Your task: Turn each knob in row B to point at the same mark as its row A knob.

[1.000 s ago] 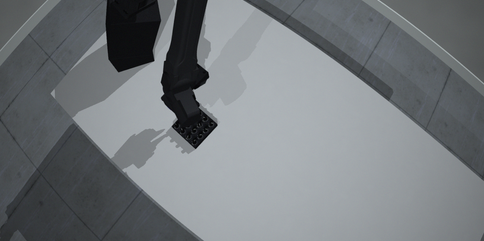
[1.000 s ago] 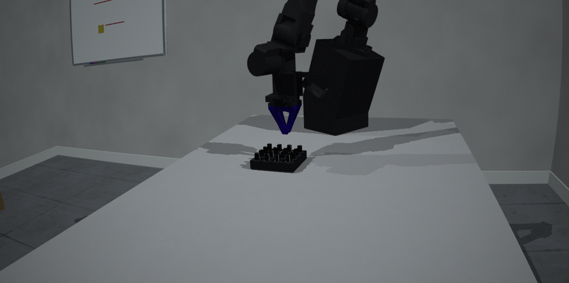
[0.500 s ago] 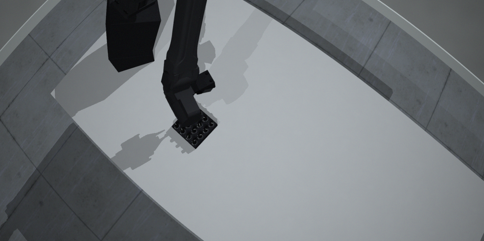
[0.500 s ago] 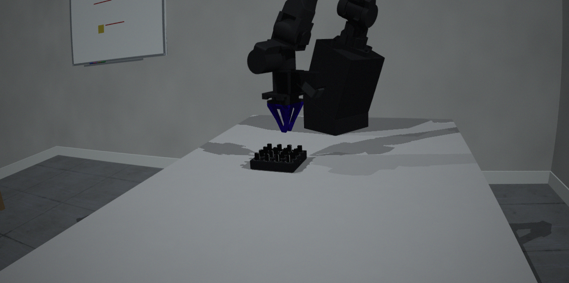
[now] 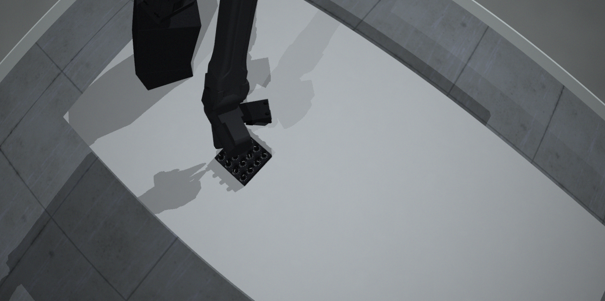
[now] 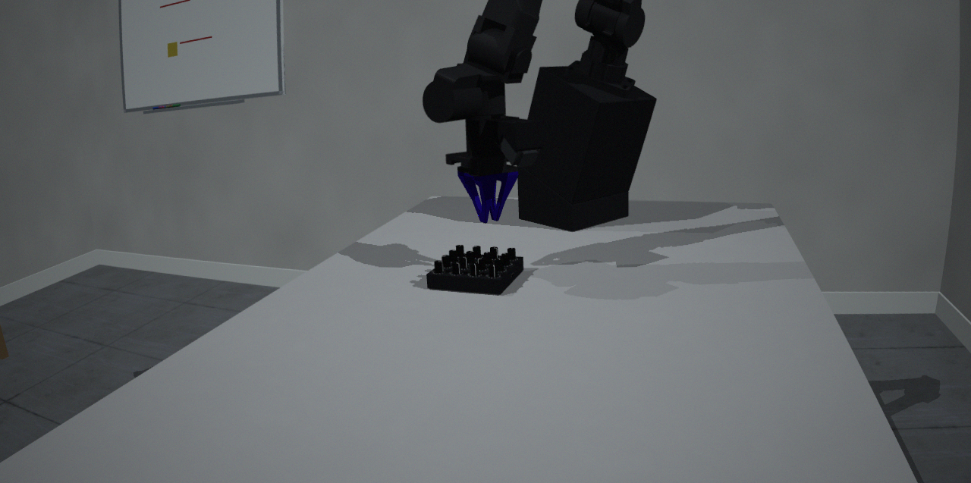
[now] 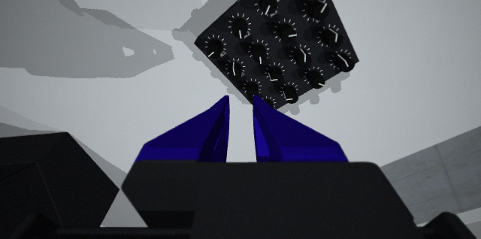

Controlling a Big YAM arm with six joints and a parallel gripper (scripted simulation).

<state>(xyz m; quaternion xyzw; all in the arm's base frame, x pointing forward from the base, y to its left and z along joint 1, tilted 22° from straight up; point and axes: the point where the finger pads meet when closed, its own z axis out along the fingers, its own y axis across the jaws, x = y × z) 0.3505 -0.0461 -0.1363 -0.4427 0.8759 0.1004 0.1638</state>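
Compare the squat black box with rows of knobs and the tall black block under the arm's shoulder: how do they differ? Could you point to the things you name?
The squat black knob box (image 5: 245, 182) (image 6: 465, 282) (image 7: 251, 10) is low and small; the tall black block (image 5: 167, 55) (image 6: 611, 154) is far bulkier.
The box's top bears round knobs ringed with white marks; the block's top carries the arm.
The box shows in the wrist view; the block is not identifiable there.
Both are dark and angular.

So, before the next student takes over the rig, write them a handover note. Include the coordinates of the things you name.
End effector (image 6: 489, 220) (image 7: 241, 103): raised off the knob box, fingers slightly apart, nothing between them.
Knob box (image 5: 246, 159) (image 6: 468, 281) (image 7: 276, 41): on the table.
Done: B2 (image 7: 259, 52) seems to match A2 (image 7: 240, 26).
Left: B3 (image 7: 287, 31) clearly differs from A3 (image 7: 267, 3). Check B1 (image 7: 235, 68) and B4 (image 7: 318, 9); I can't confirm either.
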